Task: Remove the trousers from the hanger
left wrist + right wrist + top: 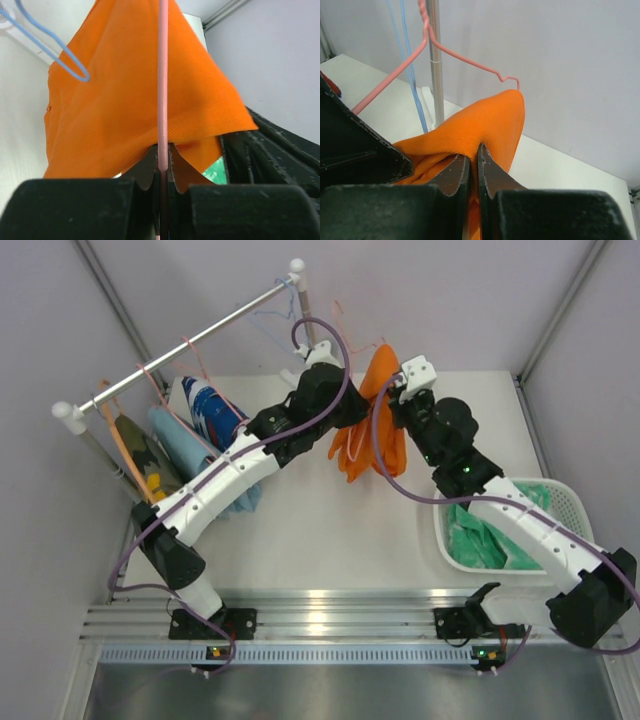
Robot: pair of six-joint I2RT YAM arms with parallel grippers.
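Bright orange trousers [372, 430] hang draped over a thin pink hanger [465, 59] between my two grippers, near the right end of the rack. My left gripper [164, 167] is shut on the pink hanger's wire [163, 100], which runs straight up between its jaws in front of the orange cloth [115, 110]. My right gripper [474, 159] is shut on a fold at the top of the orange trousers [485, 125]. In the top view the left gripper [356, 410] and the right gripper [393, 400] sit on opposite sides of the cloth.
The rack rail [190, 340] slants from left to upper right. Blue-and-white patterned [210, 408], light blue [185, 445] and camouflage [145, 455] trousers hang at its left. A bare blue hanger [60, 50] hangs close by. A white basket [565, 495] at right holds mint green trousers [480, 545].
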